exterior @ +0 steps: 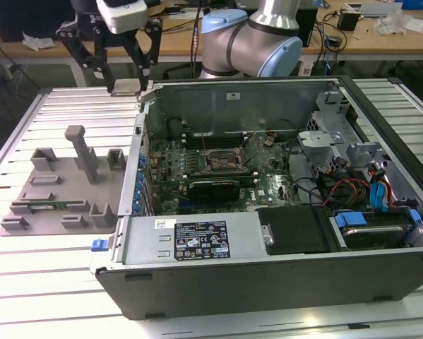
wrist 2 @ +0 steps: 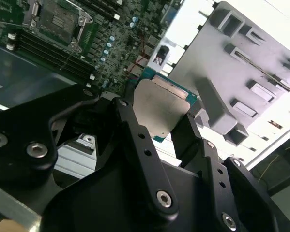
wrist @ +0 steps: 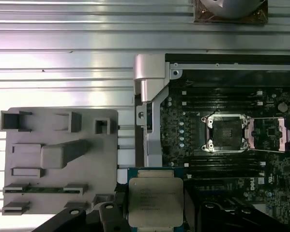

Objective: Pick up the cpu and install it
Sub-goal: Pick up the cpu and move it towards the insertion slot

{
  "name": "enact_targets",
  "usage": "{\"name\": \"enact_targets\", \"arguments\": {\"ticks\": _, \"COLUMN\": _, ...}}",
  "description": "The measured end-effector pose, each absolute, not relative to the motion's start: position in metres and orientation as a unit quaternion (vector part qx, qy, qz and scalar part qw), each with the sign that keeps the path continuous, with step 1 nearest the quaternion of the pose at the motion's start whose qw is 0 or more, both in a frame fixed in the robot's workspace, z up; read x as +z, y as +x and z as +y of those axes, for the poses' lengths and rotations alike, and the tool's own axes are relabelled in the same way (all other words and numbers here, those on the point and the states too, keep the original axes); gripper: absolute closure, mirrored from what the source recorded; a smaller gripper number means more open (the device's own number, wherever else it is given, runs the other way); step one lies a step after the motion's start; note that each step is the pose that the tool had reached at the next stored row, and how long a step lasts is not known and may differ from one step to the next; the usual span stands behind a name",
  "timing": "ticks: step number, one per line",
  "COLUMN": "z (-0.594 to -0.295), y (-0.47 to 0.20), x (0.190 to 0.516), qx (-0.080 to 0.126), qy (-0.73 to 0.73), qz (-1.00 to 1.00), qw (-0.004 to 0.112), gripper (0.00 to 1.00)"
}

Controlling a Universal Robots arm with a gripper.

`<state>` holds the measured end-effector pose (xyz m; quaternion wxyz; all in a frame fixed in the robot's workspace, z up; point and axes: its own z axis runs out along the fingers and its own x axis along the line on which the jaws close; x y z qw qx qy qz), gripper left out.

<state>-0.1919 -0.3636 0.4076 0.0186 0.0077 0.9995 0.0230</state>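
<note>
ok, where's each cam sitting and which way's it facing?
Exterior view: off the arm, raised, looking down into the open case; arm and gripper show behind it.
First wrist view: on the wrist, looking straight down; gripper holds the cpu, socket beyond.
Second wrist view: on the wrist, angled along the fingers.
Both wrist views share cpu, socket, grey fixture.

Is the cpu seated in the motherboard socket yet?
No, in the first wrist view the socket lies open and empty, while the gripper holds the cpu apart from it.
</note>
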Motion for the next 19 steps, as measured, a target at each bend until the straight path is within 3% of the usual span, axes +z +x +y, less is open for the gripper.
{"name": "enact_targets", "arguments": {"ticks": 19, "z": -0.366, "y": -0.118, "x": 0.408, "qx": 0.023, "qy": 0.008, "qz": 1.0, "qw": 0.019, "gripper": 0.45}}
